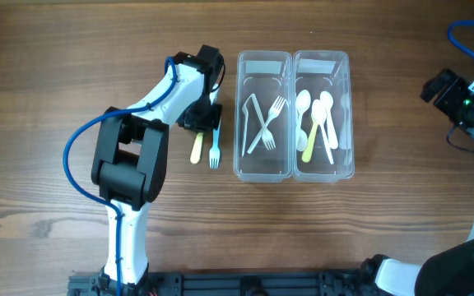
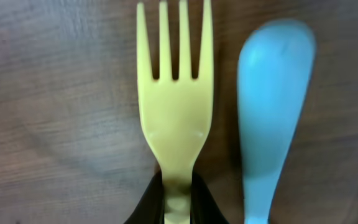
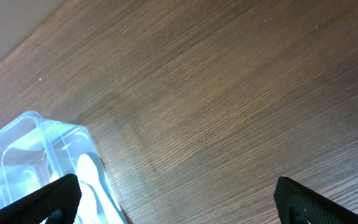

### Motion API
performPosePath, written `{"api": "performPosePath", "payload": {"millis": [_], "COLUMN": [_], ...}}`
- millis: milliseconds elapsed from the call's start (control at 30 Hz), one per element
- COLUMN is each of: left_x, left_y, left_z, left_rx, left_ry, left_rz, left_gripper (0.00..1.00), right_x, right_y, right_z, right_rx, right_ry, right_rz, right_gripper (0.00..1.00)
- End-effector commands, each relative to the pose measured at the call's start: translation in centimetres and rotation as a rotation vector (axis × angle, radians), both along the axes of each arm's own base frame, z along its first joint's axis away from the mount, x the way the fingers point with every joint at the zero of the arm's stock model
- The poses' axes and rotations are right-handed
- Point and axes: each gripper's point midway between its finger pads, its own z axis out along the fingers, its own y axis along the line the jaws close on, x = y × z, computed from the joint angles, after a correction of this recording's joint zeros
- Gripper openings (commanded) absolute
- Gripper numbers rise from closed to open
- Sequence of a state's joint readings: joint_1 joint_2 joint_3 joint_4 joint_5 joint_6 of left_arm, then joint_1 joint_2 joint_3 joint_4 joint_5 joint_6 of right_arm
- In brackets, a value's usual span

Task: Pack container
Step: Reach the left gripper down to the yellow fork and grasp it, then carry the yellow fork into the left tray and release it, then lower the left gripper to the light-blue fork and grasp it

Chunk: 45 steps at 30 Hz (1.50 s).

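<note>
Clear two-compartment container [image 1: 292, 115] at the middle of the table [image 1: 401, 230], long sides running 12 to 6 o'clock in the overhead view. In the 9 o'clock compartment, white forks [image 1: 268, 122] crossed over one another. In the 3 o'clock compartment, white spoons [image 1: 325, 115] with bowls toward 12 o'clock, plus one pale yellow-green spoon [image 1: 309, 144]. At 9 o'clock of the container, near it yet apart from its wall, two loose pieces flat on the wood, side by side and parallel: a yellow fork [image 2: 174, 118] and, on the side nearer the container, a blue fork [image 2: 272, 106], with a narrow gap between the two. Yellow fork's tines toward 12 o'clock in the left wrist view, toward 12 o'clock from overhead. Left fingers [image 2: 146, 205] clamped on the neck of the yellow fork, dark tips pressed against both edges just below the head. Right fingers [image 3: 55, 199] spread wide apart above bare wood at 3 o'clock of the container, well apart from it. Corner of the container at 8 o'clock in the right wrist view, one white spoon visible through its wall.
</note>
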<state>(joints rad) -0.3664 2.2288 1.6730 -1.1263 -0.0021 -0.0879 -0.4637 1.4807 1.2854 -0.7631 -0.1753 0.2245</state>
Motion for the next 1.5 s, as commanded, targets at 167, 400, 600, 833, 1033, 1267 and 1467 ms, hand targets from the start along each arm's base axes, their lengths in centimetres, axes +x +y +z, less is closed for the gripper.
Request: {"api": "performPosePath", "payload": {"millis": [167, 400, 600, 833, 1033, 1267, 1467], "left_x": [2.1, 0.2, 1.2, 2.2, 3.3, 3.4, 2.3], "left_y": [-4.7, -11.5, -13.6, -13.2, -3.9, 2.4, 0.9], "left_z": [17.1, 19.4, 12.6, 16.1, 20.7, 13.4, 6.8], "left_rx": [-0.264, -0.363, -0.317, -0.355, -0.170, -0.109, -0.128], "left_ry": [-0.378, -0.463, -0.366, -0.442, -0.563, -0.369, -0.285], "left_rz": [0.054, -0.003, 0.048, 0.026, 0.148, 0.193, 0.145], "left_gripper": [0.04, 0.04, 0.11, 0.47, 0.67, 0.64, 0.62], "right_x": [0.3, 0.3, 0.3, 0.3, 0.3, 0.3, 0.3], "right_y": [0.1, 0.1, 0.1, 0.1, 0.1, 0.1, 0.1], "right_z": [0.7, 0.7, 0.7, 0.7, 0.7, 0.7, 0.7], "right_rx": [0.003, 0.003, 0.003, 0.003, 0.003, 0.003, 0.003], "right_ry": [-0.020, -0.020, -0.020, -0.020, -0.020, -0.020, -0.020], "right_rz": [-0.007, -0.007, -0.007, -0.007, -0.007, -0.007, -0.007], "right_gripper": [1.00, 1.00, 1.00, 1.00, 1.00, 1.00, 1.00]}}
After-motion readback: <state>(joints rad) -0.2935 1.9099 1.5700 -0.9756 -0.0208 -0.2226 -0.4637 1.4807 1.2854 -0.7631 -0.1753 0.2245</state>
